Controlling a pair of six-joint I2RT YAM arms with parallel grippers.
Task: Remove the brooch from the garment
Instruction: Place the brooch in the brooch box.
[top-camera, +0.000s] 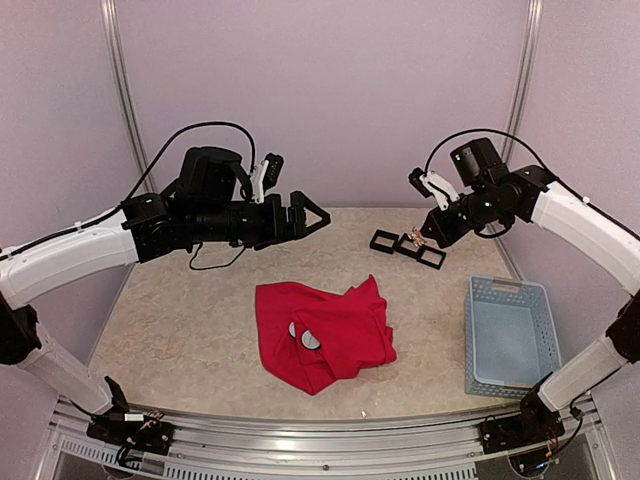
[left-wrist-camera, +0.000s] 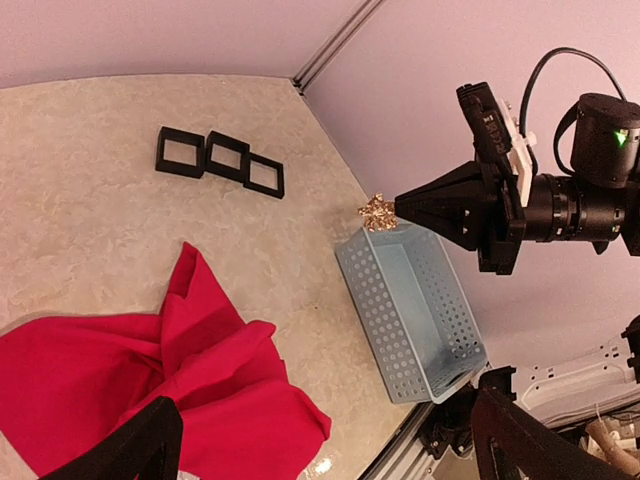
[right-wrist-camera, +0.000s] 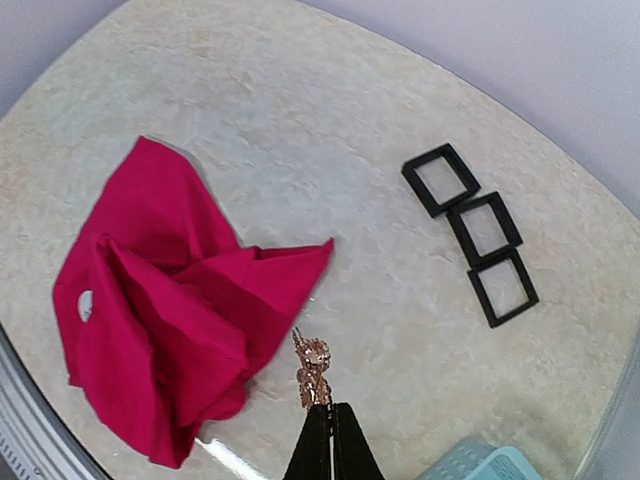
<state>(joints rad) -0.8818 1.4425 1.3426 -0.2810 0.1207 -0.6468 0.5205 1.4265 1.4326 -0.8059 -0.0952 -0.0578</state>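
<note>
The bright red garment lies crumpled on the table's middle, also visible in the left wrist view and the right wrist view. The small gold, sparkly brooch is clear of the garment, pinched at the tips of my right gripper, which is shut on it. That gripper hangs in the air at the back right, with the brooch to the left of the basket. My left gripper is raised above the table's back left, open and empty, its black fingers spread wide.
A pale blue perforated basket stands at the right front, its wall showing to the left wrist and a corner under the right wrist. Three black square frames lie in a row at the back right.
</note>
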